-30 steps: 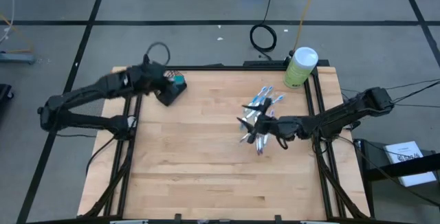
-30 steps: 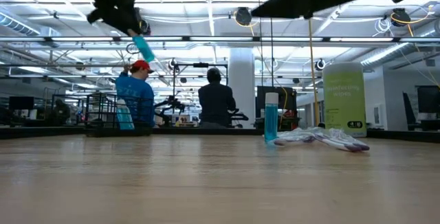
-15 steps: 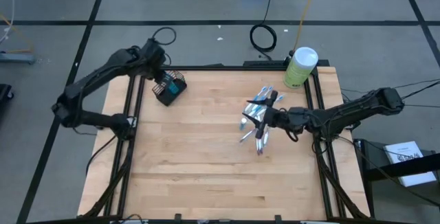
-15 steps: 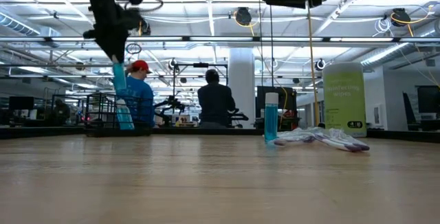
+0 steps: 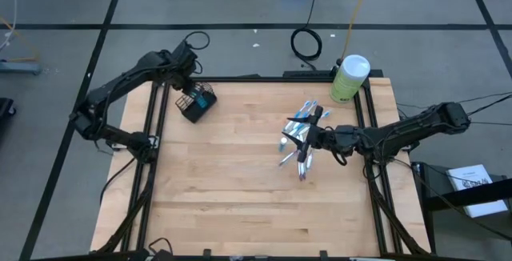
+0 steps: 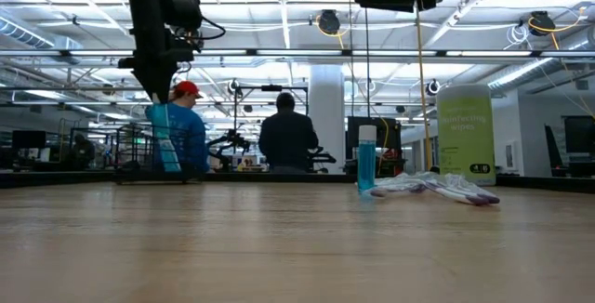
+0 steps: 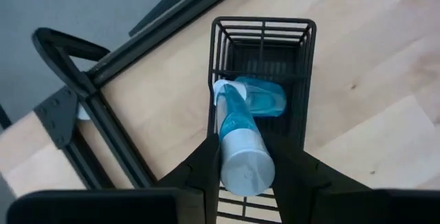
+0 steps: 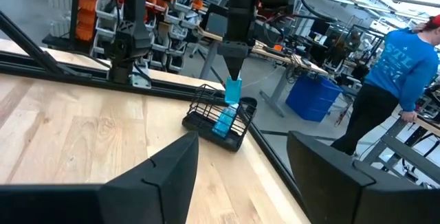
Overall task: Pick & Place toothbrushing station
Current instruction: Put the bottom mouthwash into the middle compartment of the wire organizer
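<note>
Moved since earlier: left gripper (image 7: pixel 246 157), clamped on a blue tube (image 7: pixel 242 141), now hangs upright over the wire-mesh holder (image 5: pixel 197 104) at the counter (image 5: pixel 240 189) far-left corner. Left wrist view alone shows tube's tip inside holder, long axis vertical. Right gripper (image 5: pixel 308 138), fingers apart, sits over the toothbrush pile (image 5: pixel 298 129); brushes lie flat.

Robotics workshop: benches, racks (image 8: pixel 103 4)

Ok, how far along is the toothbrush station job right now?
Done: one blue tube lies in the wire basket. In hand: the left gripper holds a second tube upright at the basket. Left: the toothbrushes lie piled on the table, by the open right gripper.
</note>
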Tool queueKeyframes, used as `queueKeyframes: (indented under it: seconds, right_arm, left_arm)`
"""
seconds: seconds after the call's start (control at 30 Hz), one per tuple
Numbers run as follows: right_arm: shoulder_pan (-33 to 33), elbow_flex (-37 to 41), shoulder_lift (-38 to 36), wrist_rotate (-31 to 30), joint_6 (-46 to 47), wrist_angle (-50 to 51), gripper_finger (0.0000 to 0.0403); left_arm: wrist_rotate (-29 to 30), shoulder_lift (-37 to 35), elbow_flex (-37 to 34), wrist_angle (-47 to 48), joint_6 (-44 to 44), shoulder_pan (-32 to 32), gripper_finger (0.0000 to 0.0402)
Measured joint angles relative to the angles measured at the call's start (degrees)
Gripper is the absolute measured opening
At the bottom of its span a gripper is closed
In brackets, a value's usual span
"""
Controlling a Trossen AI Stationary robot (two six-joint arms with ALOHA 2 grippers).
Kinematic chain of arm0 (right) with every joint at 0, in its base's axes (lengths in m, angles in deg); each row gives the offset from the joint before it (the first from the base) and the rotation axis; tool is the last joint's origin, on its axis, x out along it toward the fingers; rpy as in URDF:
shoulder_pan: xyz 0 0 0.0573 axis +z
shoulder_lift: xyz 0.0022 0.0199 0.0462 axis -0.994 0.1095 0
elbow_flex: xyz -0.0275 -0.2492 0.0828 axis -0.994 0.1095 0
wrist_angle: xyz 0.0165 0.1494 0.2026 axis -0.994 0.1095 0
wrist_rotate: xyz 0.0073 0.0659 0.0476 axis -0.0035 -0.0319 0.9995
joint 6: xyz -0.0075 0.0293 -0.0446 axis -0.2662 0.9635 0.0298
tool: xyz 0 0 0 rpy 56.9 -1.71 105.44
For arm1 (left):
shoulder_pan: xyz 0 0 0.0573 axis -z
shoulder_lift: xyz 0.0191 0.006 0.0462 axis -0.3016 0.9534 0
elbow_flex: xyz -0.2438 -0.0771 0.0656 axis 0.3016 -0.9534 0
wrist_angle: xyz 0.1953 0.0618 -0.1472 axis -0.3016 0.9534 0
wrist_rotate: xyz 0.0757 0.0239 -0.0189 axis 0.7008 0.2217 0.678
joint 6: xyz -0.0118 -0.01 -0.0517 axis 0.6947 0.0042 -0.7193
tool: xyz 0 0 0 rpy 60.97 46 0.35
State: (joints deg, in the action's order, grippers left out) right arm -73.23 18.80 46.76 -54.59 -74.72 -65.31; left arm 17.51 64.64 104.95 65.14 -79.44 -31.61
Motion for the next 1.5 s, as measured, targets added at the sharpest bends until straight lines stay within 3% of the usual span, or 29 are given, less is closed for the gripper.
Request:
queueKeyframes:
  seconds: [1.27,1.5]
  right_arm:
    - [0.0,0.0,0.0,0.0,0.0,0.4,0.0212]
    - [0.0,0.0,0.0,0.0,0.0,0.4,0.0212]
  left_arm:
    - [-2.9,0.6,-0.3,3.2,-1.3,3.5,0.0100]
    - [-2.8,2.7,-3.0,2.2,-1.8,3.5,0.0100]
